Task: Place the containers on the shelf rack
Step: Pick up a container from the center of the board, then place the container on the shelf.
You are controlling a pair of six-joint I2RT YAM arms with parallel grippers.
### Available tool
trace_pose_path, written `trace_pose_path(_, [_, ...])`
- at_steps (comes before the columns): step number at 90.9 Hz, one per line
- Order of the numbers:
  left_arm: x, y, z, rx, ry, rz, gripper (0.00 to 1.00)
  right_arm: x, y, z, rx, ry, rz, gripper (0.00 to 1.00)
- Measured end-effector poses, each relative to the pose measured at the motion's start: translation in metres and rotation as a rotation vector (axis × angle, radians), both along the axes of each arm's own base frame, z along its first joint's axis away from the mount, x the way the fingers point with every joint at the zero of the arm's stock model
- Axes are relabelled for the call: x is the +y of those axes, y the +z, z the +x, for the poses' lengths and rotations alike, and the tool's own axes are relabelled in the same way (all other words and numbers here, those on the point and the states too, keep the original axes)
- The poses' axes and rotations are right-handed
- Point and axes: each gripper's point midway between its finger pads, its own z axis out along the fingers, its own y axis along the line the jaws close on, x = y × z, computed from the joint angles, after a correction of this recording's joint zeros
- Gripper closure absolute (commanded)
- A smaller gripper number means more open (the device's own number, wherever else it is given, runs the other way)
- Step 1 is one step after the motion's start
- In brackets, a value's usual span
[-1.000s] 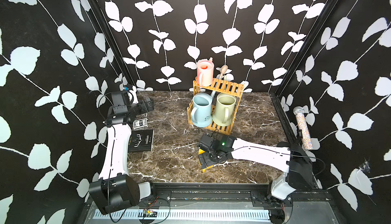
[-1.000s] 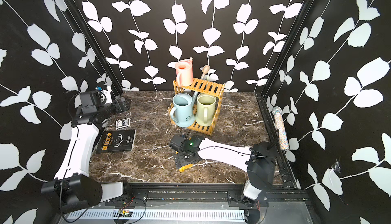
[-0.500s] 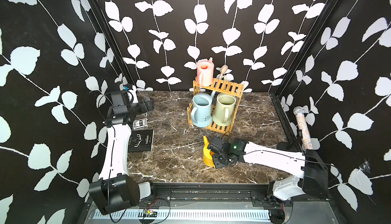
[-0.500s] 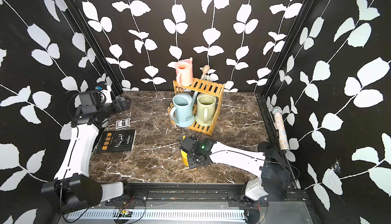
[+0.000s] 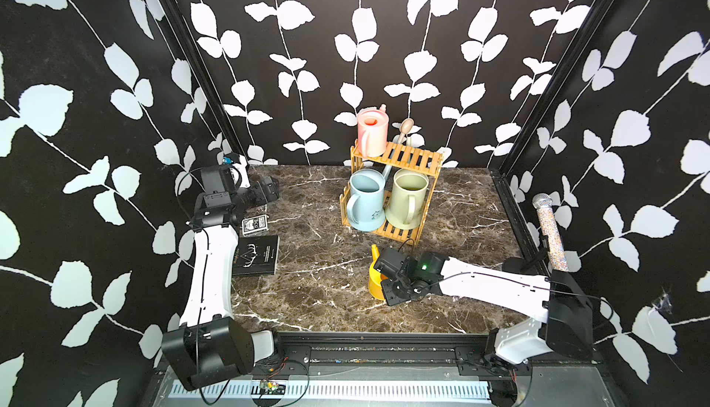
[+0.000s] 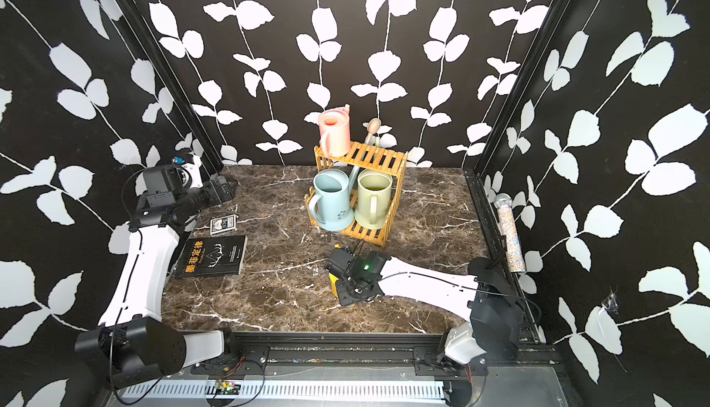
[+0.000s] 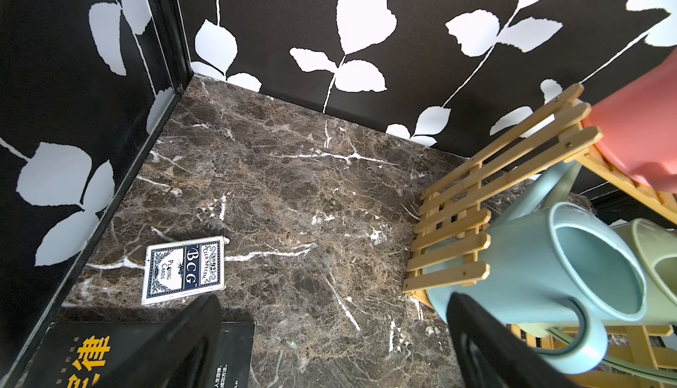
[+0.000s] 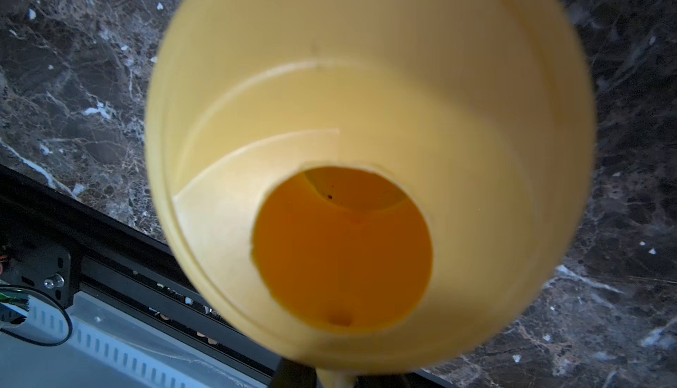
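Yellow plastic watering can (image 5: 375, 284) is clamped in my right gripper (image 8: 335, 379); left gripper (image 7: 333, 296) stands open. I should carry it level to the wooden slatted shelf rack (image 5: 415, 157).

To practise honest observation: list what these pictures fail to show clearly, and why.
Yellow can: mostly hidden under the right arm's wrist in both top views; blurred in the right wrist view.
Pink can: cut off by the left wrist view's edge.
Black book: there partly behind the left tool.
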Motion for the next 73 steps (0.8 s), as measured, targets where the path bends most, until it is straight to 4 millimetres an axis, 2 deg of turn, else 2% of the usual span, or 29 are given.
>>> trace_pose_path(10, [0.001, -0.002, 0.0, 0.003, 0.002, -0.001, 0.02, -0.001, 0.014, 0.002, -0.01, 0.017, -0.018, 1.0])
trace_pose_path(19, [0.001, -0.003, 0.0, 0.005, 0.003, -0.001, 0.02, 0.001, 0.04, 0.008, -0.046, 0.028, -0.013, 1.0])
trace_pose_path(32, [0.002, -0.002, 0.0, 0.002, 0.006, -0.001, 0.02, 0.002, 0.096, 0.013, -0.11, 0.045, 0.035, 1.0])
trace_pose_path(46, [0.004, -0.002, 0.0, 0.0, 0.011, 0.0, 0.02, -0.008, 0.164, 0.02, -0.188, 0.042, 0.099, 1.0])
trace_pose_path(58, [0.005, -0.002, 0.001, -0.005, 0.013, 0.002, 0.02, -0.027, 0.215, 0.034, -0.252, -0.014, 0.16, 1.0])
trace_pose_path(73, [0.006, -0.002, 0.002, -0.008, 0.016, 0.004, 0.01, -0.055, 0.261, 0.064, -0.307, -0.134, 0.181, 1.0])
